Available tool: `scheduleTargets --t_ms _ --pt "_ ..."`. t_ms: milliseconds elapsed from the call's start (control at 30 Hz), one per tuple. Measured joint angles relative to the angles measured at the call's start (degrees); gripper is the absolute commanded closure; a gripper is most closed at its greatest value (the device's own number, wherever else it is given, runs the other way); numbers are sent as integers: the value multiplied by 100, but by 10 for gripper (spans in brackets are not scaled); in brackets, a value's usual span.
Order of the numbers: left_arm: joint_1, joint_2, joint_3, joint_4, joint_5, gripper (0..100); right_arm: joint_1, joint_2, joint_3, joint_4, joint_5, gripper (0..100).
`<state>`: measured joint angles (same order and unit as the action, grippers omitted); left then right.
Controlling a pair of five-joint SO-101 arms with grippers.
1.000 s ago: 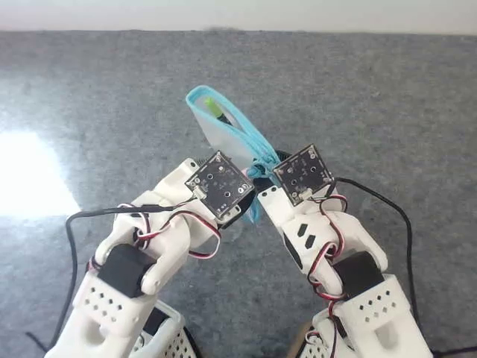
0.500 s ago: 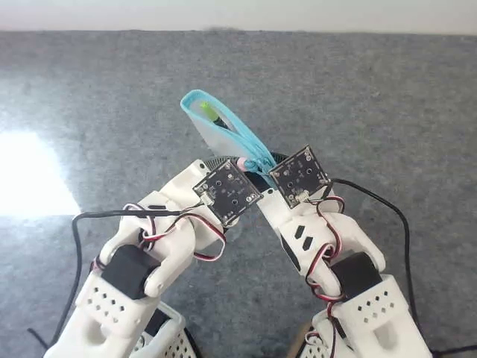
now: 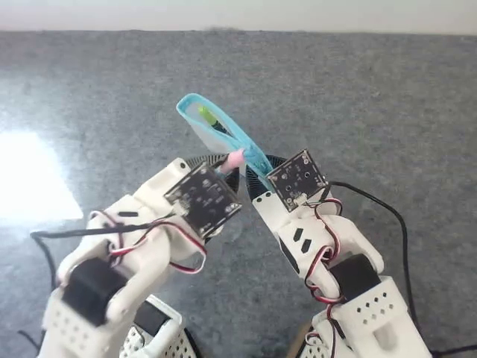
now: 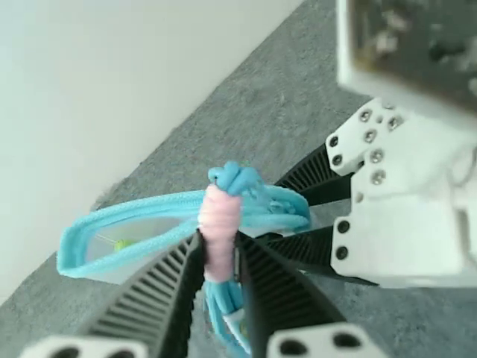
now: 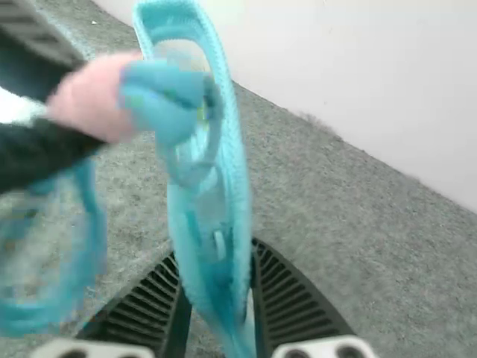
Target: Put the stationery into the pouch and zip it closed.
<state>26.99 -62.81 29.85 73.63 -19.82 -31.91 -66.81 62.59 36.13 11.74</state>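
Status: left gripper (image 4: 218,245) clamped on pink pull tab (image 4: 220,212) | right gripper (image 5: 216,261) clamped on pouch (image 5: 228,142)

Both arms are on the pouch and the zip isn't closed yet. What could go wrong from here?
1. The left gripper pinches only the slim pink pull tab; it may slip out under pull.
2. The right gripper clamps just one end of the pouch, so the pouch could twist or tug free.
3. The mouth gapes with the green stationery near the far end; a tilt might spill it.
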Motion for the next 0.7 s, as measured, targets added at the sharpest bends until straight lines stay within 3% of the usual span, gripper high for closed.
scheduleTargets --t_ms 133,300,433,500,700 --pt "-18 -70 -387 35 0 987 0 0 0 0 105 991" --pt "-536 -70 -448 35 0 982 0 -9 105 -9 132 991" --pt "-712 -62 -448 62 0 828 0 -9 105 -9 149 991" --pt "-703 -62 -448 264 0 774 0 -9 105 -9 149 991" --pt "-18 -53 9 1081 0 788 0 -9 105 -9 149 991"
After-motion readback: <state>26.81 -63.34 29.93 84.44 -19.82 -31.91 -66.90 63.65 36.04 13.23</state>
